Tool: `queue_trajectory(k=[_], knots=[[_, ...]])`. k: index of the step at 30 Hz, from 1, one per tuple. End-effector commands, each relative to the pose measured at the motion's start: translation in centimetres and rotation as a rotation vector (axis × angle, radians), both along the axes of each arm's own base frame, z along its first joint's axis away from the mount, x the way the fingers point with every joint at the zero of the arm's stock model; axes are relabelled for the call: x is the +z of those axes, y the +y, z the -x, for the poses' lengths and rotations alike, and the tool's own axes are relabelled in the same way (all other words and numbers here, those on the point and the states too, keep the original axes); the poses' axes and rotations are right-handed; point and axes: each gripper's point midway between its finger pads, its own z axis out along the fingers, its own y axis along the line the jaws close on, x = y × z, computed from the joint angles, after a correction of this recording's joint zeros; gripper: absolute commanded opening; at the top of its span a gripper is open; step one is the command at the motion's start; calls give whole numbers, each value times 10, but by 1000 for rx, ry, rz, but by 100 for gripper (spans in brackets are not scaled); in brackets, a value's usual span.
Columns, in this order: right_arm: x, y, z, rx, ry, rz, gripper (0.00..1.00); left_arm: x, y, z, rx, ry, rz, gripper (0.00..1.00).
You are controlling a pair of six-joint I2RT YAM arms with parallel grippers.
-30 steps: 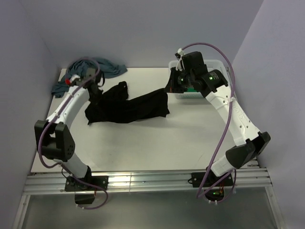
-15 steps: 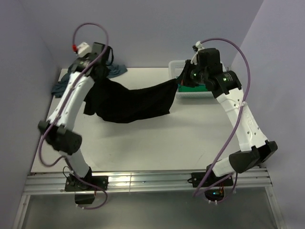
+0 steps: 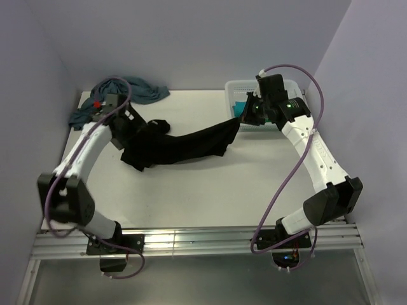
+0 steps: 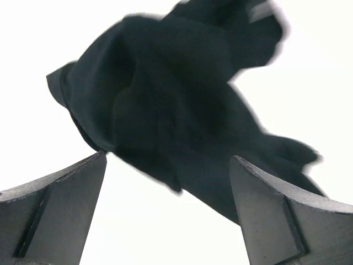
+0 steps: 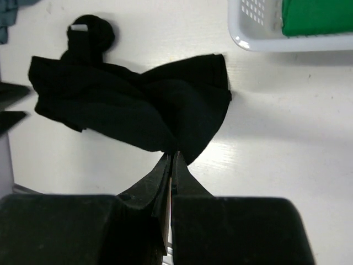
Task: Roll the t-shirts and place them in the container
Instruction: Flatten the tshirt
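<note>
As seen from above and behind: white table (image 3: pixel 191 190) boxed in by pale lilac walls (image 3: pixel 191 38); black t-shirt (image 3: pixel 181 146) bunched across the middle, one corner drawn up to the right gripper (image 3: pixel 243 115) beside a white mesh basket (image 3: pixel 289 84); dusty-blue t-shirt (image 3: pixel 137 89) heaped at the far left corner; left gripper (image 3: pixel 133 129) at the black cloth's left end. From the left wrist — fingers (image 4: pixel 60 212) spread wide, nothing between them, blurred black cloth on bright tabletop beyond. From the right wrist — jaws pressed together on the shirt's edge, the rest lying on the table, green t-shirt (image 5: pixel 317 16) inside the basket.
</note>
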Motion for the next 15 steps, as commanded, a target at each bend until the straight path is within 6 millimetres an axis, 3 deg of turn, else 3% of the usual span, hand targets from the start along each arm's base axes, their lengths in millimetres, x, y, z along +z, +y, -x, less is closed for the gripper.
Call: queue_trajectory(k=[1, 3, 5, 6, 7, 8, 9, 10, 12, 15], knots=[[3, -7, -11, -36, -48, 7, 0, 82, -10, -6, -7, -322, 184, 100], [-6, -9, -11, -54, -30, 19, 0, 77, -6, 13, 20, -344, 243, 100], [-11, -10, -14, -61, -18, 21, 0, 85, 5, 17, 48, -429, 306, 100], [-13, -10, -15, -66, -11, 22, 0, 78, 9, 32, 76, -448, 344, 100], [-16, -11, -17, -73, -4, 22, 0, 74, 24, 34, 123, -471, 370, 100], [-17, -11, -18, -79, -2, 17, 0, 76, 20, 36, 99, -497, 438, 99], [-18, -11, -20, -80, 1, 13, 0, 53, 23, 46, 140, -442, 470, 98], [-17, -11, -22, -83, 0, 9, 0, 41, 31, 49, 177, -409, 483, 97], [-18, -10, -27, -90, 2, 0, 0, 14, 26, 57, 175, -324, 504, 93], [-20, -8, -34, -91, 7, -9, 0, -8, 29, 63, 195, -266, 484, 80]])
